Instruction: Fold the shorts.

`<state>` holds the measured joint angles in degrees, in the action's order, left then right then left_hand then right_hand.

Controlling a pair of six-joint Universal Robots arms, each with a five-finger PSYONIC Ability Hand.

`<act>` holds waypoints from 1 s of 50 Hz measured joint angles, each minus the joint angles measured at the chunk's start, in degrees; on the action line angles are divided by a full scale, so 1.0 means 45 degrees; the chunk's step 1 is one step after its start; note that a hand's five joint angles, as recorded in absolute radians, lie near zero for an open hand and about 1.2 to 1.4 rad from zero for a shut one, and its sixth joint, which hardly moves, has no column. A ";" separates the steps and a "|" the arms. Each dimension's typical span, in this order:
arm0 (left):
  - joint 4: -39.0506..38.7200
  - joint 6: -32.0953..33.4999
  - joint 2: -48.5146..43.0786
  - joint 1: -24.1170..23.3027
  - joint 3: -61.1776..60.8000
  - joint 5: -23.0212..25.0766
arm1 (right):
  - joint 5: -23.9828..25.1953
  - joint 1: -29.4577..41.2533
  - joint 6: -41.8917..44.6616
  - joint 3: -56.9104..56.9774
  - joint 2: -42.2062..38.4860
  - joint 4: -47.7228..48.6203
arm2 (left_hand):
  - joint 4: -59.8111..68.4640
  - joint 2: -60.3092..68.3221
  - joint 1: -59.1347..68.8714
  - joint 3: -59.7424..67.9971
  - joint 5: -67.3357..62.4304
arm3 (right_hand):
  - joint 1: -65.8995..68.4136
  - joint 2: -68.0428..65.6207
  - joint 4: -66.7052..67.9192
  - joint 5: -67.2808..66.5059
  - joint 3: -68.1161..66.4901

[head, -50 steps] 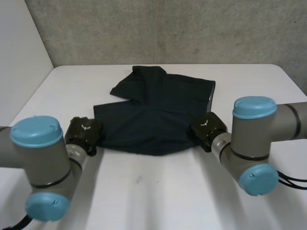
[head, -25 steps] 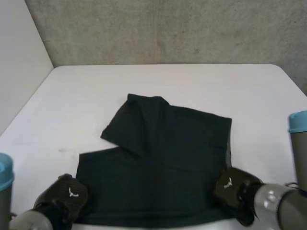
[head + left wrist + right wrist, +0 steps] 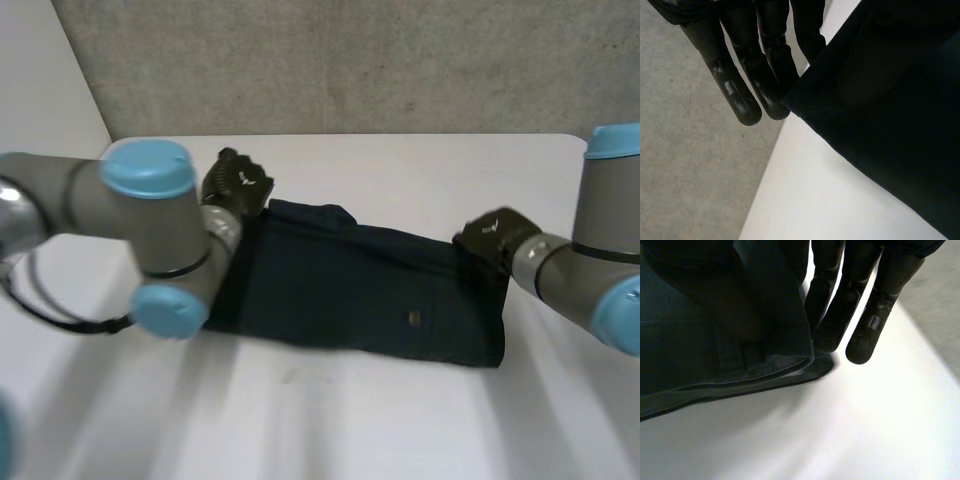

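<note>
Bare white table (image 3: 330, 420) nearest the camera. Beyond it, the dark navy fabric shorts (image 3: 360, 300) lie mid-table as a wide, flat band, doubled over, with a small pale stud (image 3: 414, 318) on the top layer near the right end.

The left hand (image 3: 238, 185) is at the far left corner of the band. Its fingers (image 3: 742, 95) are straight and the cloth corner sits against them. The thumb is hidden behind the fabric, so I read this as a pinch on the corner.

The right hand (image 3: 493, 236) is at the far right corner. Its fingers (image 3: 865, 335) are straight, with the hemmed edge drawn up between them and the thumb side. That's a pinch too.

Grey concrete wall (image 3: 340, 60) behind.

Handling, my read:
- The shorts look light and limp, with no stiffness. They'll sag and drag between grip points.
- The hem and waistband are thicker, so they're the best places to grip.
- Hold both corners of one edge, keep it taut, and lay it down flat.
- A one-layer pinch risks peeling the fold open.
</note>
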<state>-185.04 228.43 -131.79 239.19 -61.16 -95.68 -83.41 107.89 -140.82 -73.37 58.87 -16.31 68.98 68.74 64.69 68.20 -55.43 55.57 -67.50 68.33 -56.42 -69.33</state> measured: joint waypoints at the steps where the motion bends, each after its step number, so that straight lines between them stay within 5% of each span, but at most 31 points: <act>1: -0.0167 -0.0004 -0.1267 -0.0130 0.1520 -0.0190 | -0.0238 0.0013 -0.0015 0.0457 -0.0458 0.0674 | 0.0000 -0.0001 0.0010 0.0000 0.0000 | 0.0000 -0.0001 0.0000 0.0000 -0.0001; 13: -0.0941 -0.0001 -0.6168 -0.0229 0.7980 -0.0405 | -0.1314 0.0026 0.0346 0.2017 -0.3108 0.5104 | -0.0361 -0.0340 -0.0080 -0.0317 0.0118 | -0.0047 0.0497 -0.0594 0.0291 0.0727; 14: -0.1201 -0.0025 -0.6332 -0.0226 0.8095 -0.0366 | -0.1468 0.0037 0.0384 0.2087 -0.3340 0.5482 | -0.2114 -0.2292 -0.1430 -0.1984 0.1463 | -0.3700 0.4240 -0.4348 0.3749 0.4493; 15: -0.1363 -0.0048 -0.6413 -0.0236 0.8107 -0.0338 | -0.1553 0.0057 0.0396 0.2103 -0.3437 0.5659 | -0.2114 -0.2292 -0.1430 -0.1984 0.1463 | -0.4230 0.5056 -0.4869 0.4242 0.5018; 17: -0.1778 -0.0159 -0.6535 -0.0311 0.7919 -0.0276 | -0.1819 0.0148 0.0358 0.2065 -0.3533 0.6049 | -0.8762 -0.8636 -0.8954 -0.8441 0.7984 | -0.8703 1.0092 -1.0101 0.9340 1.0245; 21: -0.2134 -0.0447 -0.6438 -0.0464 0.7301 -0.0210 | -0.2100 0.0260 0.0089 0.1789 -0.3178 0.6310 | -1.2010 -1.1867 -1.1787 -1.1665 1.1087 | -0.9754 1.2096 -1.2146 1.1540 1.2490; 27: -0.2285 -0.1832 -0.4970 -0.0638 0.5327 -0.0150 | -0.2214 0.0325 -0.1231 0.0472 -0.1342 0.6354 | -1.2744 -1.2714 -1.1970 -1.2450 1.1744 | -0.9764 1.2228 -1.2193 1.1726 1.2680; 31: -0.2241 -0.4067 -0.2756 -0.0533 0.2919 0.0261 | -0.1901 0.0311 -0.2793 -0.1169 0.0540 0.6094 | -1.2744 -1.2735 -1.1969 -1.2450 1.1745 | -0.9764 1.2228 -1.2194 1.1724 1.2680; 37: -0.2209 -0.8093 0.1680 0.0142 -0.2092 0.2286 | -0.0739 0.0259 -0.4473 -0.3795 0.2183 0.4820 | -1.2744 -1.2736 -1.1970 -1.2450 1.1745 | -0.9764 1.2228 -1.2194 1.1724 1.2680; 50: -0.2381 -0.8882 0.5517 0.1244 -0.7712 0.3058 | -0.0273 0.0246 -0.5288 -0.5809 0.1742 0.5137 | -1.2742 -1.2736 -1.1970 -1.2450 1.1745 | -0.8618 1.0692 -1.0882 1.0460 1.1074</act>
<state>-195.76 188.46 -106.96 244.79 -95.87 -81.92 -84.64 108.99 -164.62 -99.52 66.71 6.80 11.64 11.43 10.83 12.18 -2.58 16.79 -19.39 19.36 -9.35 -19.50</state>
